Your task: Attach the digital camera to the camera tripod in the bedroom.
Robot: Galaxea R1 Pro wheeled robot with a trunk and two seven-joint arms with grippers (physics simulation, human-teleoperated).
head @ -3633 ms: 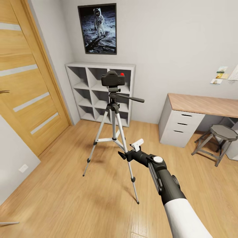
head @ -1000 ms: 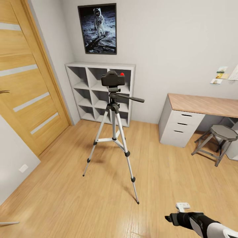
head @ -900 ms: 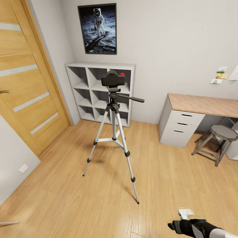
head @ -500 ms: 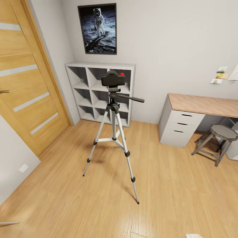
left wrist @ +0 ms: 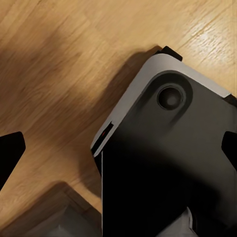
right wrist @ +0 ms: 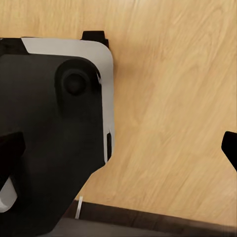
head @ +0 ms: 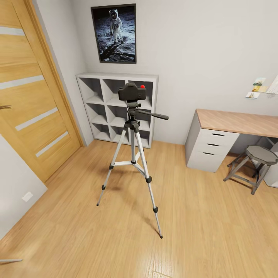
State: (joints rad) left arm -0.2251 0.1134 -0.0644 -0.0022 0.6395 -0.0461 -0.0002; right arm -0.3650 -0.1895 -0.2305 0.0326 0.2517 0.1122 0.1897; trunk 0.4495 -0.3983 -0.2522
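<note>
Locate the digital camera (head: 131, 92) on the head of the camera tripod (head: 132, 154), red dot (head: 142, 86) uppermost, pan handle (head: 152, 114) projecting toward the desk (head: 235, 122). Note the tripod position: three feet spread on the floor (head: 96, 231), in front of the white cube shelf (head: 96, 100) at the far wall edge of the floor, well apart from the door (head: 34, 96) and the stool (head: 256, 162).

Judge the step in hand as verification of the mount, with the attachment apparently complete.

1. Confirm level seating of the camera body on the tripod head; no tilt visible from the head view.
2. Keep both arms clear of the thin legs; expect a light stand to tip or skid under a side load.
3. Avoid driving the base toward the nearest foot.

Read each gripper state from the wrist views:

- Left gripper (left wrist: 123, 155): spread wide, holding nothing, dark fingertips (left wrist: 10, 153) at opposite edges of the frame.
- Right gripper (right wrist: 123, 158): likewise spread wide and holding nothing, fingertips (right wrist: 10, 153) far apart.

Use the wrist views for what lies under each gripper: plank floor and the dark, grey-rimmed robot base (left wrist: 163, 148). Use the head view for camera, tripod and room layout.
</note>
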